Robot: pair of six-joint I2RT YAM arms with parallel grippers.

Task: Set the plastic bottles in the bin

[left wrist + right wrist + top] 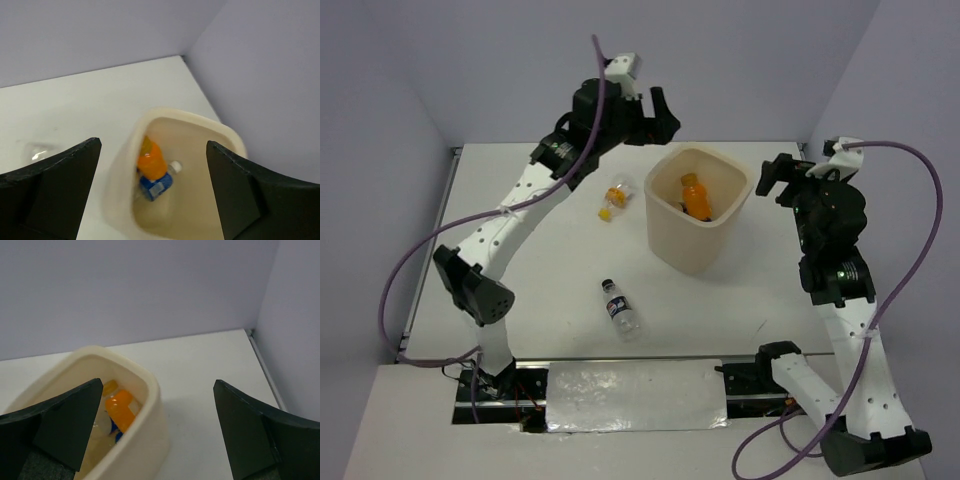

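**Clerk:** Cream plastic, item one: the bin [692, 252]. It stands upright on the white bench [520, 230], right of the middle and nearer the far edge.

**Checker:** Contents?

**Clerk:** One orange-filled bottle [151, 161], leaning inside the bin. A blue label and a white cap [175, 166] show just beside it. I cannot tell whether they belong to a second bottle.

**Checker:** Item two?

**Clerk:** Clear bottle with yellow-orange cap [614, 198], lying on its side on the bench. It is just left of the bin and not touching it.

**Checker:** Item three?

**Clerk:** Clear bottle with dark cap and label [621, 309], lying on the bench near the middle of the near edge. It is well apart from the bin, with its cap end toward the far left corner.

**Checker:** Left fingers [60, 175]?

**Clerk:** Spread wide with nothing between them. They are raised above the bin's far left corner, and their camera looks down into the bin.

**Checker:** Right fingers [55, 425]?

**Clerk:** Also spread wide and holding nothing. They are raised just beside the bin's right side, toward the right edge of the bench.
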